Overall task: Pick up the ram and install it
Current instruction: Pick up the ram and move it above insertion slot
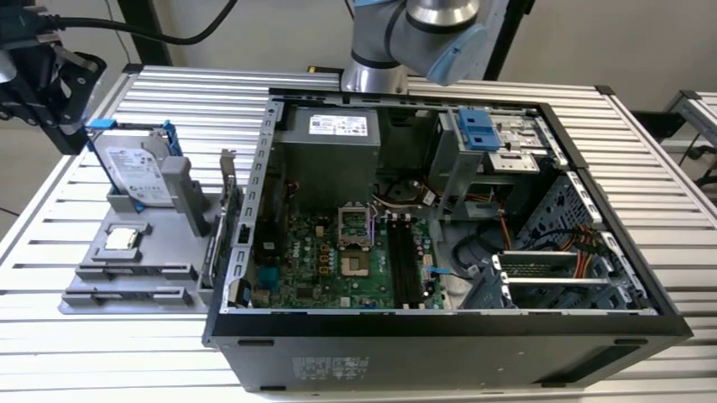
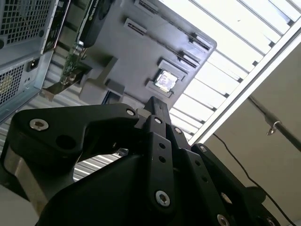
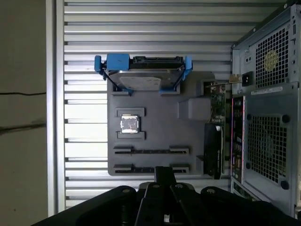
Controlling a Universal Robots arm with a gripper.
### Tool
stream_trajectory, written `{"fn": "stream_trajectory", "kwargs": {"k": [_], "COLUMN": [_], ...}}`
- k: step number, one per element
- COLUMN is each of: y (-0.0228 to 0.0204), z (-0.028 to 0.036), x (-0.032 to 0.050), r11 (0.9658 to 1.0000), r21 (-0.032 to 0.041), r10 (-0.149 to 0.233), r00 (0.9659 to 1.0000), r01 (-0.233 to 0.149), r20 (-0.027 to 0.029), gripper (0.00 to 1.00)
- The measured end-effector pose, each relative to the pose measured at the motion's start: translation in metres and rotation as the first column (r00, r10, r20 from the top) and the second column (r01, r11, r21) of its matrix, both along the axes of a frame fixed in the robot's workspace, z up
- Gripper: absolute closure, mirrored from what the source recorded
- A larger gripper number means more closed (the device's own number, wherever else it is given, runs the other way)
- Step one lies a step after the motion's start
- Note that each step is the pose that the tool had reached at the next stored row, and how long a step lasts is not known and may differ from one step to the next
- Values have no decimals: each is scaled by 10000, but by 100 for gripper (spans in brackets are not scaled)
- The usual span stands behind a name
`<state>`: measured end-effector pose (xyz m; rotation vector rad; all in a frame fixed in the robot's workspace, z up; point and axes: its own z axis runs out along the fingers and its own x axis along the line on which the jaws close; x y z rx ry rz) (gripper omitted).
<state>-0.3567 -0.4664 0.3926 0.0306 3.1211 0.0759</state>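
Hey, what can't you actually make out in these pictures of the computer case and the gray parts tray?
- Long black slots on the motherboard: exterior view, too dark and small to tell whether the ram sits in one.
- Arm: cut off by the exterior view's top edge.
- Gray parts tray: first wrist view, part of one edge hidden behind the gripper.

Open computer case [image 1: 448, 353], grey tray [image 1: 151, 262], hard drive [image 1: 133, 172]
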Motion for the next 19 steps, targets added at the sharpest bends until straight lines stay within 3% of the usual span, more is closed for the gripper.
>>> {"fn": "stream_trajectory", "kwargs": {"k": [19], "y": [-103], "z": [0], "x": [-27], "r11": [10000], "r21": [0], "r10": [1], "r00": [10000], "r01": [-1], "r20": [0], "gripper": [100]}}
